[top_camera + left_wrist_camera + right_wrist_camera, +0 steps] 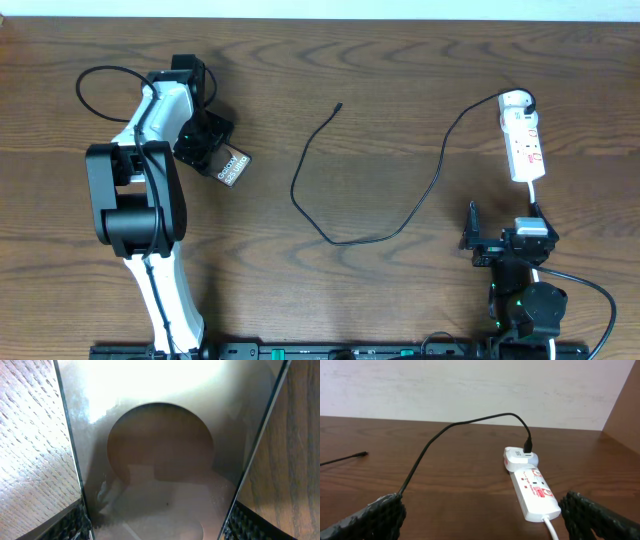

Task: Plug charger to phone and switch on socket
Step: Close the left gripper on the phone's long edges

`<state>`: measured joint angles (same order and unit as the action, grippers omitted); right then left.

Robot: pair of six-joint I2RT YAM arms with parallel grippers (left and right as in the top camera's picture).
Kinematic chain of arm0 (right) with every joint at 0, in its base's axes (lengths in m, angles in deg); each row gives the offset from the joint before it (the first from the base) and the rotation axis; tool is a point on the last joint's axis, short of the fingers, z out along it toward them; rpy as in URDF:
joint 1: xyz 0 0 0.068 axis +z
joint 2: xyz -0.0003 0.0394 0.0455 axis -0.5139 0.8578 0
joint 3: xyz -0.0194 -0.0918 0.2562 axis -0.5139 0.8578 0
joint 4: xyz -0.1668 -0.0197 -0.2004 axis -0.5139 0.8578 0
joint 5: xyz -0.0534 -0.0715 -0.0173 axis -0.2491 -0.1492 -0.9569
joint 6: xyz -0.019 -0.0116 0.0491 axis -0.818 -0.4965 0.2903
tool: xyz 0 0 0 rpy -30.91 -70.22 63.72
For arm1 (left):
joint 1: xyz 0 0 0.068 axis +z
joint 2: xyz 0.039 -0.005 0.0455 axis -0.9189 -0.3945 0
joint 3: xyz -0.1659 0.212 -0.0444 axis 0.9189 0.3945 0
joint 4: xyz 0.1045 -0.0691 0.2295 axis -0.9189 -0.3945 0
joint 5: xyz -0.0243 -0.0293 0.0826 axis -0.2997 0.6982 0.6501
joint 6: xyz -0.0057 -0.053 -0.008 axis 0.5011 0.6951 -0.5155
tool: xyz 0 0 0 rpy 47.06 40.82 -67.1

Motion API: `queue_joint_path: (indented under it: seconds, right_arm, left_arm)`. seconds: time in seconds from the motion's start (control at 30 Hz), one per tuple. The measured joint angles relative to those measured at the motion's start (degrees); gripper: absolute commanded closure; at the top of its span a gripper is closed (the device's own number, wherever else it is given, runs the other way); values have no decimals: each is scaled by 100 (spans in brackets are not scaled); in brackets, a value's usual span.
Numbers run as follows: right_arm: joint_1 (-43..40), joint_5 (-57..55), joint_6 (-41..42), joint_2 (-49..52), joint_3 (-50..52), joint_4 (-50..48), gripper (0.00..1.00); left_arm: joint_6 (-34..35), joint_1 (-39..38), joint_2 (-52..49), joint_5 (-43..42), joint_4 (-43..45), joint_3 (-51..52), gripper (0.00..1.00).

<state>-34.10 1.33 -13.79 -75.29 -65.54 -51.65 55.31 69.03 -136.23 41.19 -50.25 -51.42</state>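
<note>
The socket (523,140) is rigid and light, and its switch states are too small to read. From its far end the charger (294,182) trails left, limp and thin. It is best pinched just behind the plug tip (338,104). Further left, the left end effector (160,522) clasps the phone (160,460), which is glossy and slippery, its port hidden. The right end effector (480,520) gapes wide near the socket.

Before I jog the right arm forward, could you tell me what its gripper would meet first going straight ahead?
Probably the socket, lying ahead and right of centre between the open fingers of the right gripper. The charger passes close by one finger and might brush it; depth is unclear.
</note>
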Motion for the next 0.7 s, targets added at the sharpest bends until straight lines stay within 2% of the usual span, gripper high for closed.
queue_joint_path:
  seconds: [0.47,0.7]
  right_arm:
    - [0,0,0,0,0,0,1]
    - [0,0,0,0,0,0,1]
  left_arm:
    - [0,0,0,0,-13,0,54]
    - [0,0,22,0,-33,0,57]
